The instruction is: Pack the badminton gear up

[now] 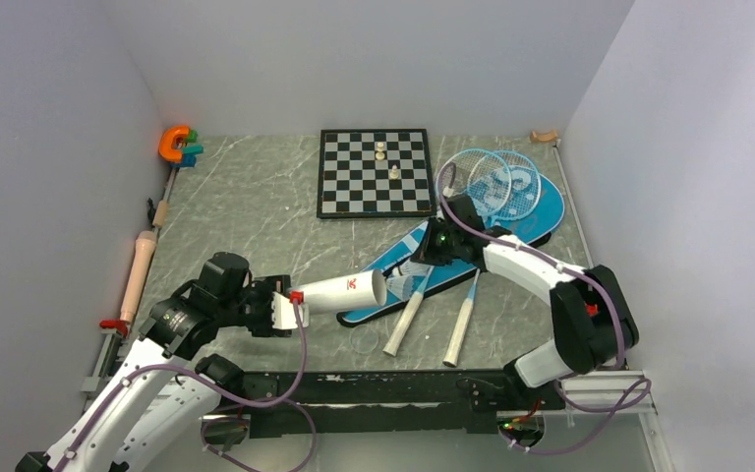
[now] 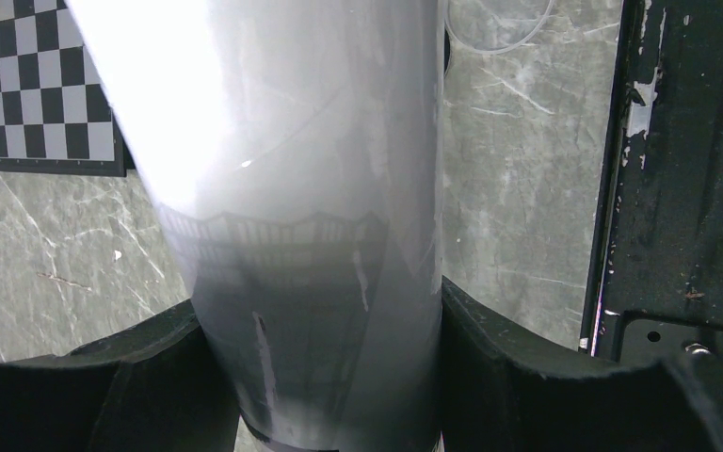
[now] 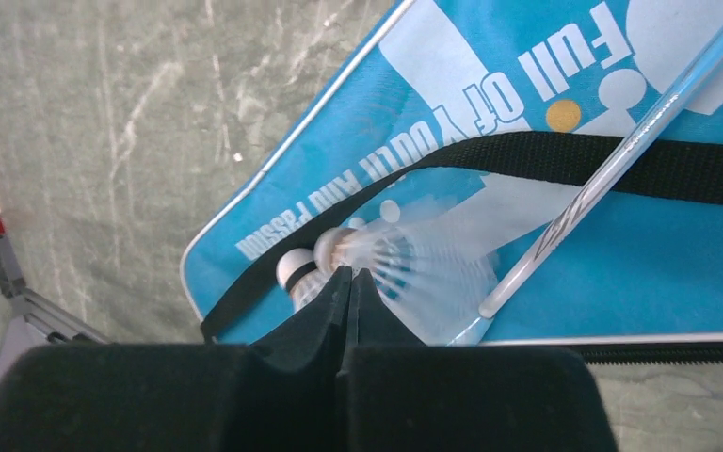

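The shuttlecocks (image 3: pixel 414 268) lie on the blue bag (image 3: pixel 678 273), just 4 o'clock of the desk's (image 1: pixel 256 216) centre. My right claw (image 3: pixel 348 282) is pinched closed at their feathers; I cannot tell if it grips one. At 8 o'clock my left claw (image 1: pixel 291 305) clamps the white tube (image 1: pixel 344 292).

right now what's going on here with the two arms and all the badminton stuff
The left gripper is clamped on the white tube, holding it roughly level with its open end toward the blue bag. The right gripper is shut, its tips right at the shuttlecocks lying on the bag's narrow end. Whether it has pinched one is unclear. The two rackets lie on top of the bag, not yet packed.
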Controlling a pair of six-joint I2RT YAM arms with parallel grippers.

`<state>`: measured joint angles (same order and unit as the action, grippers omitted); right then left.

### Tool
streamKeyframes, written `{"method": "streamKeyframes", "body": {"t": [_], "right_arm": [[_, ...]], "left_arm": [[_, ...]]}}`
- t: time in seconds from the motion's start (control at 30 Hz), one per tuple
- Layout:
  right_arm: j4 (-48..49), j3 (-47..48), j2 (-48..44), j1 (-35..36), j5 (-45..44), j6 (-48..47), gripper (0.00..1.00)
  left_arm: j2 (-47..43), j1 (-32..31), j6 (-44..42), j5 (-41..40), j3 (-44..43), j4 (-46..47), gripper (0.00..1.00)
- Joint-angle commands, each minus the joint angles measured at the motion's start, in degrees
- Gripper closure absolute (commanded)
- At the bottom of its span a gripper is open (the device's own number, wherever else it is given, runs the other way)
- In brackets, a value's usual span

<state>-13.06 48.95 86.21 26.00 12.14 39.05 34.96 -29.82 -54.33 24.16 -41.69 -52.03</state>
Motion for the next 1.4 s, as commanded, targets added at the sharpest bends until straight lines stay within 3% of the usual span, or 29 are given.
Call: {"method": "streamKeyframes", "body": {"t": [0.0,0.43,0.63,0.87,1.13,1.37], "right_arm": [[-0.48,-0.32,-7.86,-1.35,0.45,0.41,1.00],[-11.62,0.88,-40.74,-1.31,5.06,5.84,1.00],[-11.76,0.63,-48.13,0.16,10.28,10.15,1.00],[-6.77,1.04,-47.81,3.58,11.88,13.58,1.00],[-3.91,2.99,-41.90,18.15,1.13,13.14,1.00],[-0.50,3.51,-38.30,22.17,-2.81,13.84,1.00]], "left_arm": [[-0.77,0.21,-1.17,1.77,-0.39,1.14,0.44],[-0.04,0.29,3.05,3.07,1.36,4.46,0.44],[1.07,0.31,4.12,2.28,1.61,6.02,0.45],[2.99,0.38,5.05,1.17,0.82,7.62,0.45],[4.14,0.43,4.98,0.65,-0.32,7.72,0.45],[3.80,0.48,5.10,1.04,-0.96,7.33,0.45]]}}
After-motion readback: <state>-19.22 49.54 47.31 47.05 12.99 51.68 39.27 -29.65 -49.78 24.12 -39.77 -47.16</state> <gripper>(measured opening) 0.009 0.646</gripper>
